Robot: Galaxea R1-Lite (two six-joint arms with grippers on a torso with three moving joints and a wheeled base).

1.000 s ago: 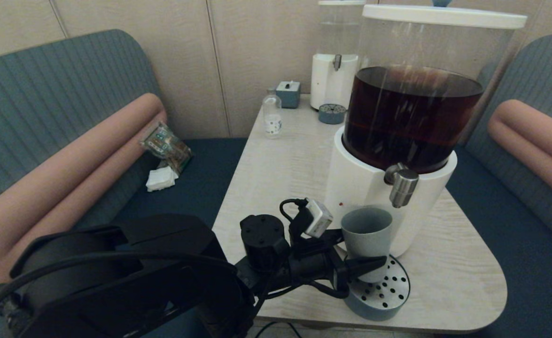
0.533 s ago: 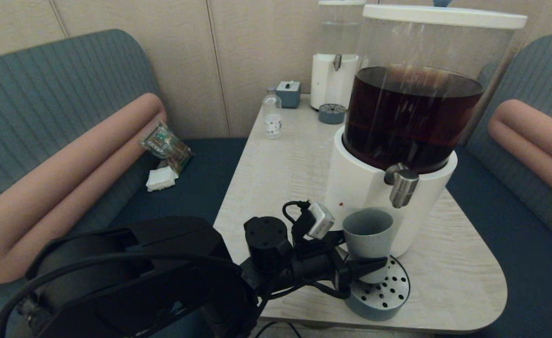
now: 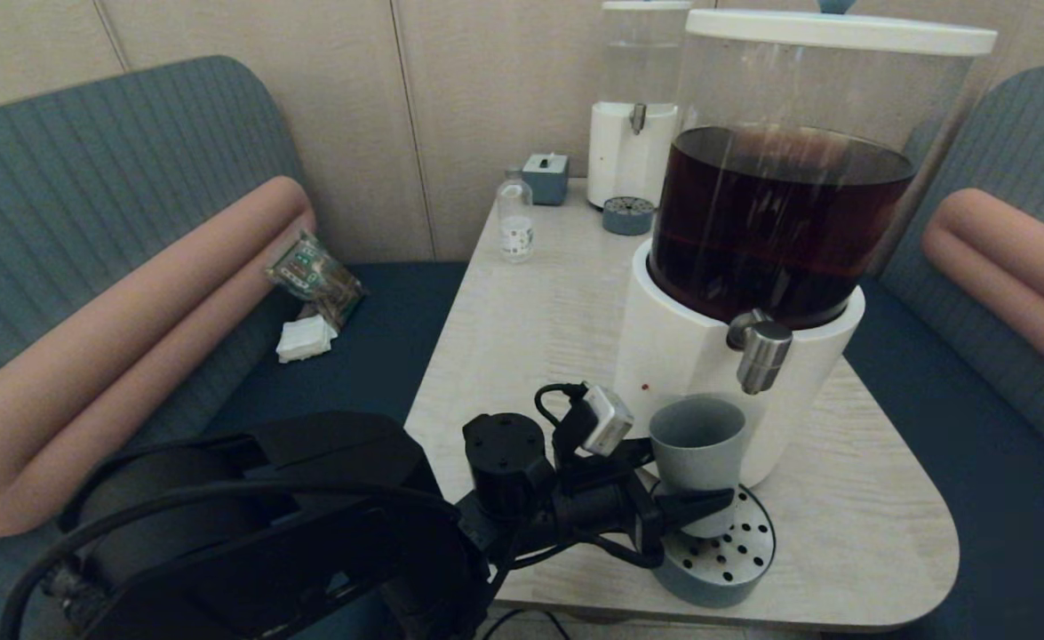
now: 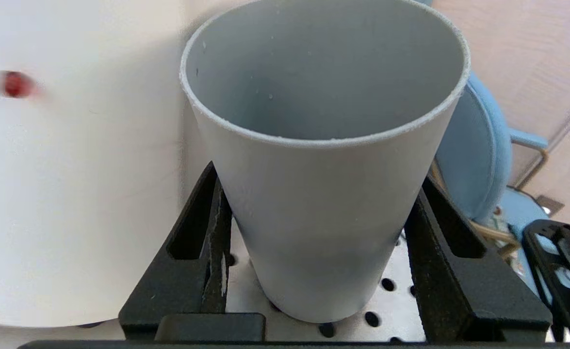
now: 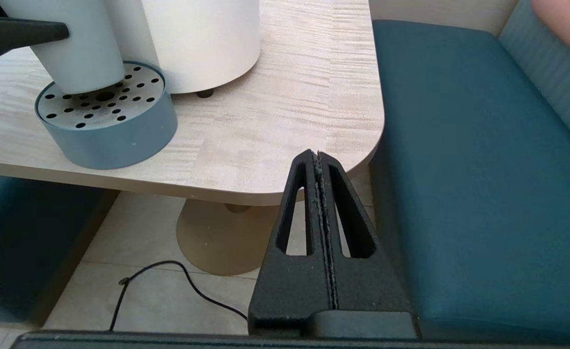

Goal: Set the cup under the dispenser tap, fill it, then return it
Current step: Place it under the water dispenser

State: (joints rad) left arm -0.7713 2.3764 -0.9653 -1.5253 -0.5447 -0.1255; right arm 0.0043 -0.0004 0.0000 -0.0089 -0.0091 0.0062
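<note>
Cup point(image 3: 697, 462), single, in left gripper point(image 3: 683, 484).

The cup point(image 3: 697, 449) stands on the drip tray point(image 3: 735, 560), below and left of the dispenser tap point(image 3: 760, 348).

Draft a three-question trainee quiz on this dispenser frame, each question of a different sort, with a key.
1. True or false: the cup holds dark liquid.
2. The left gripper is: A open beside the cup, B shut on the cup, C on the dispenser tap.
3. Fill in: the right gripper hangs below the ____ edge.

Key: 1 false, it is empty. 2 B, the cup stands on the drip tray. 3 table.
</note>
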